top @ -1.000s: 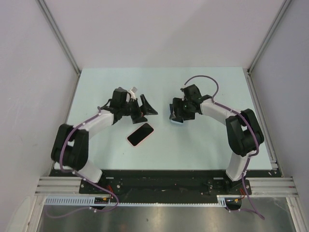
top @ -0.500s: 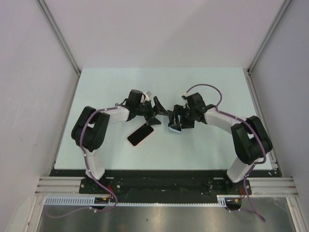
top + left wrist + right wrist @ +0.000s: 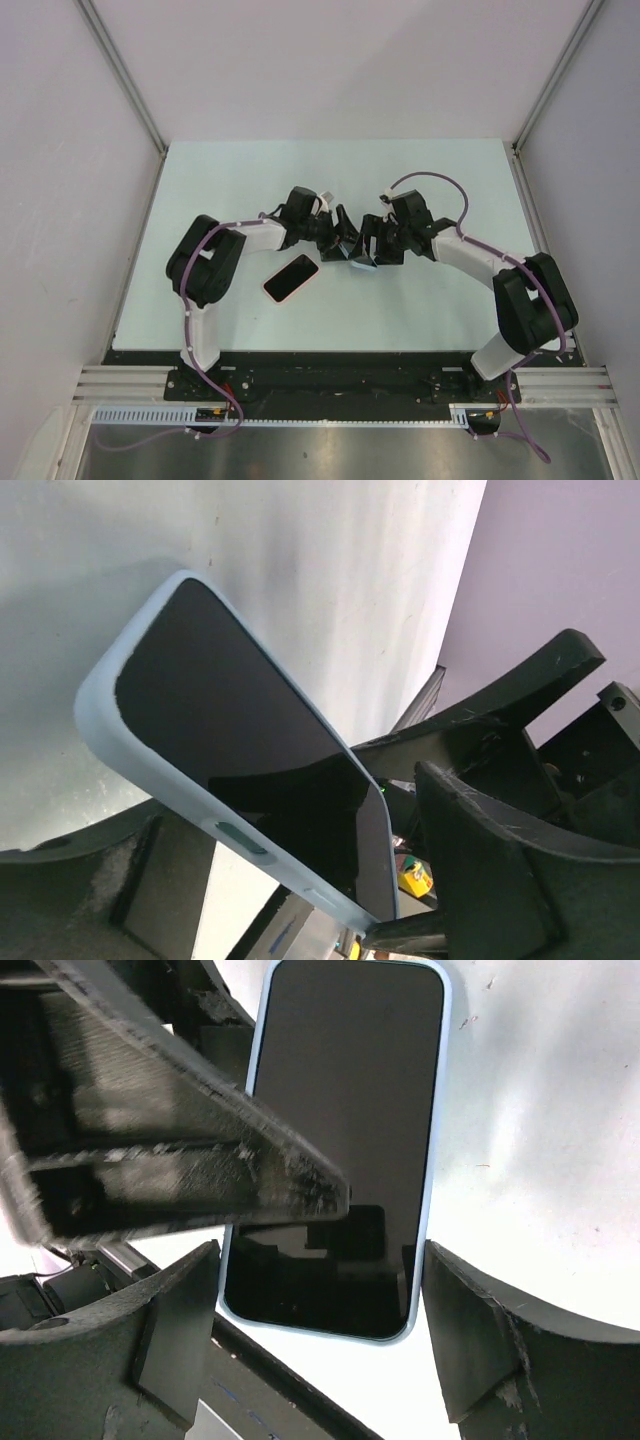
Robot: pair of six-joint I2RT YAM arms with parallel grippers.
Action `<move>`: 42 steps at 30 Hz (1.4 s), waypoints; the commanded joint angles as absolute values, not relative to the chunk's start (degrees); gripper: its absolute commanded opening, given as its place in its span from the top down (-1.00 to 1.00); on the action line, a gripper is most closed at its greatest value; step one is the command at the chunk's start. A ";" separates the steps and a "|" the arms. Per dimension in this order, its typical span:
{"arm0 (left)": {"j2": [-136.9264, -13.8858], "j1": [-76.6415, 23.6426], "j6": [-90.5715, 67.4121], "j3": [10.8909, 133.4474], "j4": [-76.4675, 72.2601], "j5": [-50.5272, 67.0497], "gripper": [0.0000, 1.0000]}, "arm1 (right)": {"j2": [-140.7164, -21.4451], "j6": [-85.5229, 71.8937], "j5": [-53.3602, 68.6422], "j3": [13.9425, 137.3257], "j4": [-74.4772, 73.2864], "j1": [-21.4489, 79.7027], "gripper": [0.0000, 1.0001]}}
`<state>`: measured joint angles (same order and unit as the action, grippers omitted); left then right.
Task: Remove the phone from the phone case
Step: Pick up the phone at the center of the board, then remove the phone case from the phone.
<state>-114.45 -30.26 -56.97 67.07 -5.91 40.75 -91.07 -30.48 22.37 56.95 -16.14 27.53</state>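
The phone in its light-blue case (image 3: 357,257) is held off the table at the centre. My right gripper (image 3: 370,248) is shut on it; in the right wrist view its fingers (image 3: 470,1345) press the case's two long edges near the bottom end of the black screen (image 3: 340,1130). My left gripper (image 3: 341,236) is open, and its jaws straddle the other end. In the left wrist view the cased phone (image 3: 230,740) slants between the two fingers (image 3: 500,870). One left finger (image 3: 190,1150) crosses the screen in the right wrist view.
A second phone with a pink rim (image 3: 291,278) lies flat on the pale table (image 3: 430,180), just below and left of the left gripper. Grey walls and metal rails enclose the table on three sides.
My left arm has swung right, from above the pink phone to the blue-cased phone. My right gripper has held the cased phone in about the same place, and the two grippers now meet.
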 commanded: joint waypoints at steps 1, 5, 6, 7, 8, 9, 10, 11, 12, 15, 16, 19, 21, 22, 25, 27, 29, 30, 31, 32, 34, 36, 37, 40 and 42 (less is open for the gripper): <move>-113.47 -30.50 -58.27 66.27 -8.61 40.52 -0.38 | -87.28 -30.41 25.05 56.95 -15.46 28.65 -0.14; -111.98 -30.50 -56.96 66.45 -8.70 40.87 0.39 | -86.14 -30.41 25.05 55.99 -16.08 29.09 -0.69; -111.54 -30.24 -56.34 66.36 -8.35 41.04 0.50 | -85.52 -30.58 25.05 55.81 -16.17 29.27 -0.77; -110.32 -30.06 -55.99 66.18 -8.26 41.22 0.73 | -83.86 -30.67 24.96 55.64 -16.52 29.18 -0.89; -109.61 -29.54 -55.64 65.75 -8.17 41.22 0.87 | -82.98 -30.76 24.87 55.46 -16.70 29.18 -0.92; -108.90 -29.18 -55.29 65.57 -7.30 41.57 0.95 | -81.92 -30.85 25.22 55.46 -16.79 28.66 -0.93; -107.16 -28.74 -55.28 65.39 -7.21 42.18 1.00 | -80.96 -31.81 25.83 55.20 -15.83 28.30 -0.95; -105.92 -28.39 -55.37 65.13 -7.21 42.54 1.00 | -78.77 -32.34 27.93 54.50 -14.86 27.60 -0.96; -104.52 -27.69 -55.37 64.78 -7.12 42.71 1.00 | -77.79 -33.30 29.34 54.06 -13.55 26.99 -0.97; -98.28 -26.46 -54.41 64.69 -6.51 42.89 1.00 | -74.98 -36.99 34.35 52.56 -6.71 24.00 -0.98; -96.52 -26.11 -54.32 64.60 -6.50 43.06 1.00 | -74.45 -39.44 35.50 52.12 -5.20 22.86 -0.98; -91.15 -24.61 -54.84 64.34 -6.68 43.50 1.00 | -72.78 -43.75 39.45 49.40 3.14 22.15 -0.98; -87.74 -23.38 -56.85 63.55 -8.60 43.85 1.00 | -72.33 -48.15 41.74 47.13 9.28 22.15 -0.98; -86.67 -23.12 -57.65 63.02 -9.92 44.03 1.00 | -72.25 -49.56 42.18 46.50 11.14 22.15 -0.97; -83.68 -22.33 -60.81 61.44 -14.23 44.91 1.00 | -71.81 -55.09 43.59 43.69 19.05 22.41 -0.91; -82.62 -22.32 -62.91 60.65 -16.77 45.52 1.00 | -71.63 -57.56 44.30 42.89 24.05 23.11 -0.89; -82.35 -22.33 -64.59 59.42 -19.24 46.05 1.00 | -71.54 -58.53 44.91 42.37 26.70 23.73 -0.84; -82.27 -22.24 -65.99 59.15 -21.08 46.32 1.00 | -71.63 -59.93 45.09 42.28 29.94 24.51 -0.83; -82.18 -22.32 -66.27 58.89 -21.70 46.49 1.00 | -71.63 -60.72 45.09 41.75 31.80 24.78 -0.80; -82.18 -22.32 -66.44 58.45 -21.97 46.49 1.00 | -71.89 -61.78 45.26 41.57 33.56 25.22 -0.79; -82.09 -22.32 -67.58 57.92 -23.46 46.41 1.00 | -72.85 -64.23 45.26 41.31 38.22 26.28 -0.72; -81.91 -22.32 -69.07 57.04 -25.65 46.49 1.00 | -73.56 -65.74 44.83 41.13 41.64 26.72 -0.66; -81.83 -22.32 -69.52 56.87 -26.19 46.41 1.00 | -74.09 -67.57 44.56 41.13 42.70 27.15 -0.52; -81.30 -22.32 -70.31 56.34 -27.16 46.23 1.00 | -76.28 -71.26 43.77 40.17 49.55 27.68 -0.14; -80.69 -22.32 -71.01 55.99 -28.21 46.14 1.00 | -78.39 -75.48 43.42 39.21 55.25 27.95 0.07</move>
